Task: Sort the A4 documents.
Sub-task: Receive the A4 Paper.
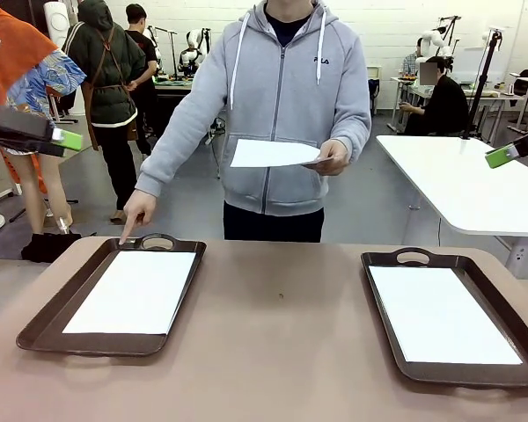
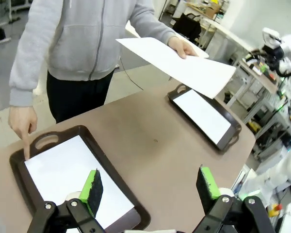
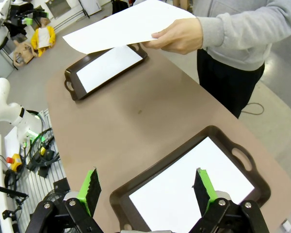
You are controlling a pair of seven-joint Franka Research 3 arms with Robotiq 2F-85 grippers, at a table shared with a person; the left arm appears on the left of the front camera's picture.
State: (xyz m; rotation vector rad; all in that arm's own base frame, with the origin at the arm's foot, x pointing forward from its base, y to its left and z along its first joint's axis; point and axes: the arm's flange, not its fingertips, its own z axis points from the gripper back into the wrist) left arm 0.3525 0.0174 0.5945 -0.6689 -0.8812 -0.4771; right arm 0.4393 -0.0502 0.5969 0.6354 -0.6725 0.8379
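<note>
Both grippers, left gripper (image 2: 150, 187) and right gripper (image 3: 146, 189), are hanging wide open; a misaligned grab risks crumpling the offered sheet (image 1: 273, 153).

Count of items on and above the desk (image 1: 282, 352). Trays: 2 dark brown handled trays, the left tray (image 1: 35, 330) and the right tray (image 1: 383, 264). A4 documents: 3 white sheets, 1 sheet lying in the left tray (image 1: 134, 292), 1 sheet lying in the right tray (image 1: 440, 315), and 1 sheet held in the air (image 1: 268, 153). Person's hands: 2, the holding hand (image 1: 333, 158) and the pointing hand (image 1: 138, 211). Grippers: 2, the left gripper (image 2: 150, 187) and the right gripper (image 3: 146, 187), each with 2 green-padded fingers.
</note>
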